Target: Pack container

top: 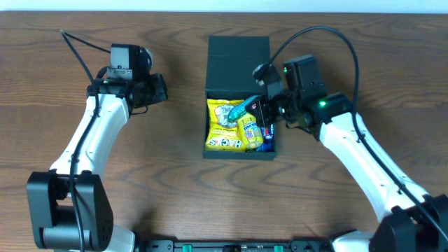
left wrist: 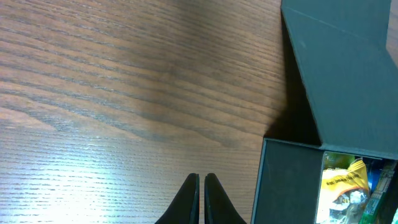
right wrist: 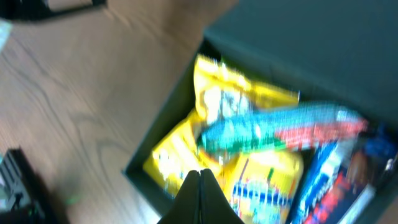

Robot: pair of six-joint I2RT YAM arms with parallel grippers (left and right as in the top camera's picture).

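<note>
Overhead: the container sits mid-table on the wooden table, its flap lid folded back flat on the far side. Inside lie yellow packets, a teal packet slanted across them, and blue packets along the right wall. The right gripper hangs over the open box near its right side, close to the teal packet; from here I cannot tell whether they touch. The left gripper is well apart from the box, on its left, over bare wood.

Left wrist: the left gripper has its two fingers pressed together with nothing between them, above the table. The container's dark wall stands to the right, with the lid beyond it and a yellow packet showing inside.

Right wrist: the picture is blurred. The right gripper appears closed, tips meeting and empty, above the container. Below it lie the yellow packets, the teal packet and a blue packet.
</note>
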